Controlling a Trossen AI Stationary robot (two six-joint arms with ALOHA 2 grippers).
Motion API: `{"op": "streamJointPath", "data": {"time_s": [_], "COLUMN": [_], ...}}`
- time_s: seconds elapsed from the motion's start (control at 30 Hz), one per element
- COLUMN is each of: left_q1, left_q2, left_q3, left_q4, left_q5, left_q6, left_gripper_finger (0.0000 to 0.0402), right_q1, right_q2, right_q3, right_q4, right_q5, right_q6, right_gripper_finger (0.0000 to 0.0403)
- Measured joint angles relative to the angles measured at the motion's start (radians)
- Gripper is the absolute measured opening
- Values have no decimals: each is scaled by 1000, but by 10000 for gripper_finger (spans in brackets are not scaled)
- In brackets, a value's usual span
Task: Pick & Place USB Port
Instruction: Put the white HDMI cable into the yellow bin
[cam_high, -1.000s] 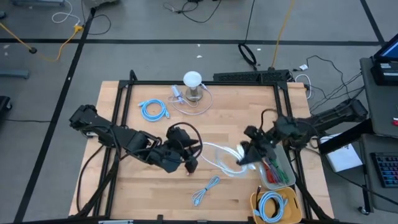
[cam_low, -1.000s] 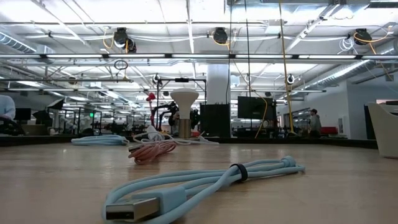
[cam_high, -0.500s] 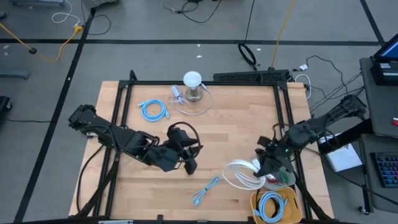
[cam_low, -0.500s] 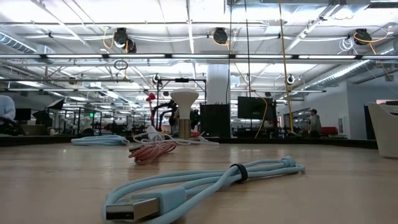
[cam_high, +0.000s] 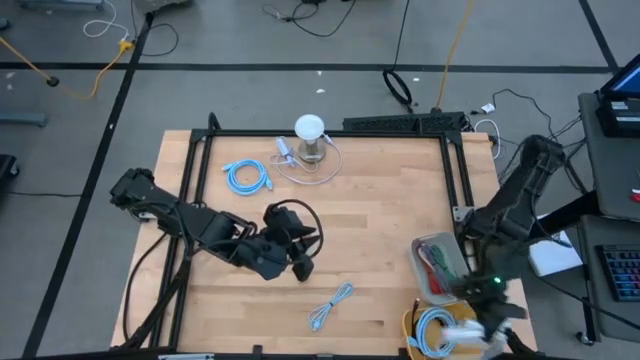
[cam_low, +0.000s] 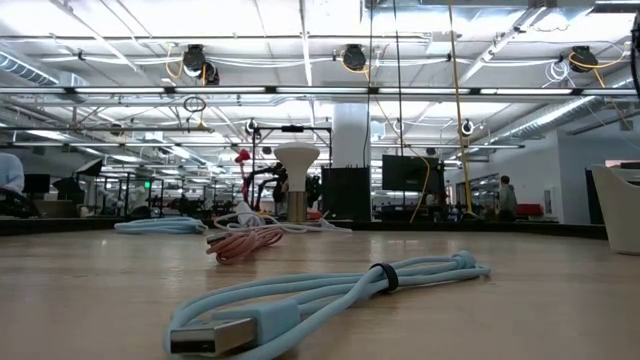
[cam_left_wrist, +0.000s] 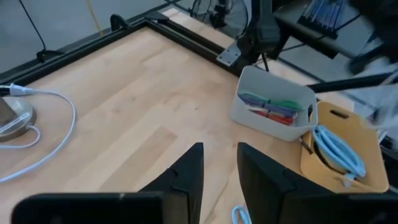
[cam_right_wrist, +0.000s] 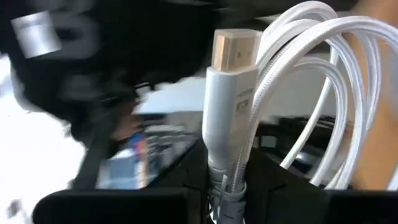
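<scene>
Dangling from the right gripper (cam_right_wrist: 227, 177), clamped on its plug, the coiled white braided cable (cam_right_wrist: 298, 81) hangs at the table's five o'clock above the yellow tray (cam_high: 418, 330); loose loops could snag the white bin (cam_high: 440, 268). Motion blur hides the release spot. Left gripper (cam_left_wrist: 219, 180), fingers slightly apart, waits mid-table.

Bright overhead strip lights; soft shadows; rt wrist view motion-blurred.
</scene>
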Motion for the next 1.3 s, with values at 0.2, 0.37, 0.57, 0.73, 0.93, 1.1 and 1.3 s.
{"op": "streamJointPath", "data": {"time_s": [0.2,0.37,0.57,0.73,0.93,1.1,1.3], "left_q1": [0,0,0,0,0,0,-10], "left_q2": [0,0,0,0,0,0,0], "left_q3": [0,0,0,0,0,1,1], "left_q4": [-14,-14,-13,-12,-10,-7,-12], "left_q5": [0,0,0,0,1,22,42], "left_q6": [-7,-4,-6,-12,-16,-41,-53], "left_gripper_finger": [97,97,97,97,97,97,97], "right_q1": [78,82,82,52,-2,-32,-35], "right_q2": [35,103,217,280,314,310,308], "right_q3": [1,1,1,-12,-81,-109,-105], "right_q4": [186,187,359,454,409,71,-94], "right_q5": [137,117,21,-24,-24,3,28], "right_q6": [19,25,37,0,5,-21,-76], "right_gripper_finger": [44,44,44,44,44,44,44]}}
